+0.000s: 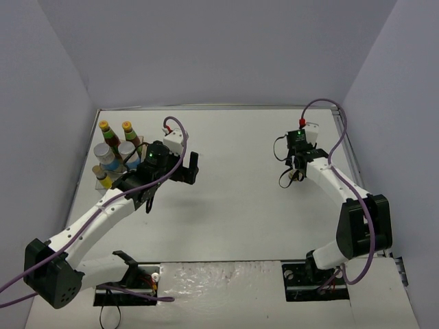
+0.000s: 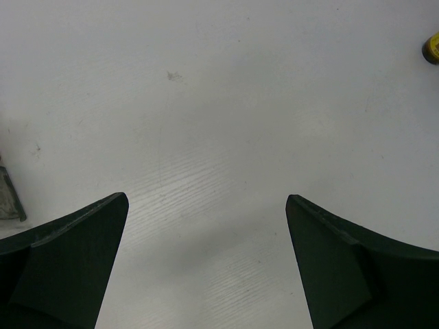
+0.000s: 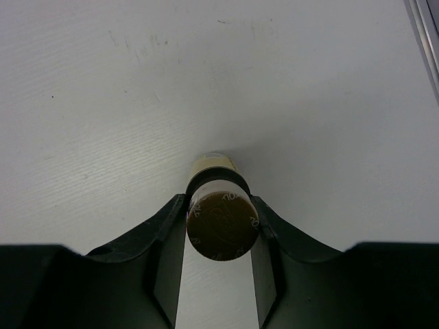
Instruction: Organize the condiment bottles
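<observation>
Tiny yellow brown-capped bottle point(image 3: 222, 229): is pinched upright, cap toward wrist, by the right pincer point(image 3: 221, 205), well apart from the other condiment bottles point(image 1: 127, 149) beside the spread left pincer point(image 2: 206, 226).

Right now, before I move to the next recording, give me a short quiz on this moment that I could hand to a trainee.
1. True or false: the left gripper is shut on a silver-lidded jar.
2. What does the right gripper hold? A: a dark orange-capped bottle. B: a tiny yellow brown-capped bottle. C: nothing.
3. In the top view, how many condiment bottles stand grouped at the far left of the table, beside the left arm?

Key:
1. False: its jaws stand wide open over bare table.
2. B.
3. Five.
</observation>
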`<action>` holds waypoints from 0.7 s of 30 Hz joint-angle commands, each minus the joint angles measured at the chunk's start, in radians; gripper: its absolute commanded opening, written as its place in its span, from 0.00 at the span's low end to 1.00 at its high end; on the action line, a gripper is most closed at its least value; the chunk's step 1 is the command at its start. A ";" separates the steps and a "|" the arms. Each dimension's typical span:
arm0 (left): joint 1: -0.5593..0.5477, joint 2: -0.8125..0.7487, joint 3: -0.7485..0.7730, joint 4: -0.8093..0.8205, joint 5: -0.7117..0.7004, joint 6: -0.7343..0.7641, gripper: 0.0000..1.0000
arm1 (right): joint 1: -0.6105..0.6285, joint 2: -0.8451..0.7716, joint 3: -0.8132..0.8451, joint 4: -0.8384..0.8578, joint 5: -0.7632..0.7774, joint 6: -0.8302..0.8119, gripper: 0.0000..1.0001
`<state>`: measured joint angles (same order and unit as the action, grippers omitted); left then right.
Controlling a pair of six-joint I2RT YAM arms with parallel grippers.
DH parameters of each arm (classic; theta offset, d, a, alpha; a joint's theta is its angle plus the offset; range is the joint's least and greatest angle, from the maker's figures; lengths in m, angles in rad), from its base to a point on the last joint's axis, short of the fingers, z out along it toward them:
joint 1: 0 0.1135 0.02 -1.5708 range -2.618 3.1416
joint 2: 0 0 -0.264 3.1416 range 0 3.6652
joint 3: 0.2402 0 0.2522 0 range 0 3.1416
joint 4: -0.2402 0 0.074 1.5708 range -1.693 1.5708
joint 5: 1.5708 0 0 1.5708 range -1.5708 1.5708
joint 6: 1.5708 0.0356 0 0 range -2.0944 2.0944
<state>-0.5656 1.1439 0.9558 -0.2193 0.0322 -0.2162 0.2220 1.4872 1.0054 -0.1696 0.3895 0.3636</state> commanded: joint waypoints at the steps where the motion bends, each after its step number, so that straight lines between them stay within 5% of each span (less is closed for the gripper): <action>1: -0.003 -0.043 0.001 0.061 -0.025 -0.007 0.97 | 0.128 -0.012 0.019 0.069 -0.031 -0.063 0.00; 11: 0.013 -0.099 -0.044 0.031 -0.118 -0.047 0.97 | 0.446 0.082 0.178 0.128 -0.246 -0.165 0.00; 21: 0.045 -0.210 -0.118 0.003 -0.146 -0.067 0.97 | 0.615 0.245 0.319 0.112 -0.284 -0.225 0.02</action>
<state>-0.5351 0.9880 0.8402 -0.2438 -0.0888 -0.2600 0.8003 1.7176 1.2578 -0.0937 0.1203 0.1829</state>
